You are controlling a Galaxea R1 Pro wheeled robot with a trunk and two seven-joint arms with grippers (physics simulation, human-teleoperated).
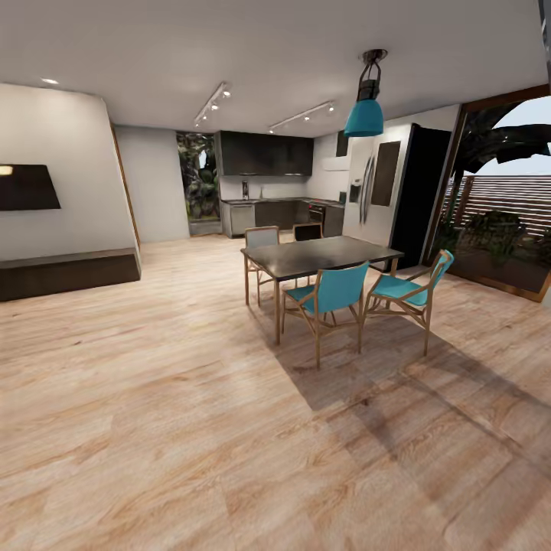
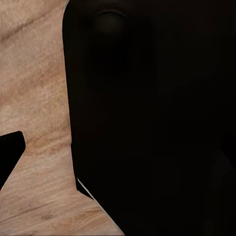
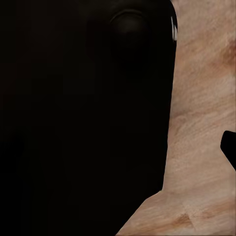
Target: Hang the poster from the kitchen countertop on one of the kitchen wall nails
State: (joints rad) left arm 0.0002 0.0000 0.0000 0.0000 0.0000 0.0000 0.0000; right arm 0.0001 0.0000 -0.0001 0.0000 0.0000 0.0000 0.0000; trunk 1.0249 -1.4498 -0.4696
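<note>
The kitchen countertop is a thin grey band far across the room, above dark cabinets and under dark wall cupboards. The poster is out of view at this distance, and no wall nail can be made out. In the left wrist view a dark fingertip juts in over the wooden floor, beside a large black part of my own body. The right wrist view has a similar dark fingertip at its edge, over floor planks. Neither view lets me tell how the jaws stand.
A dark dining table with teal chairs stands between me and the kitchen, under a teal lamp. A fridge is right of it, a glazed door further right. Open wooden floor runs left of the table.
</note>
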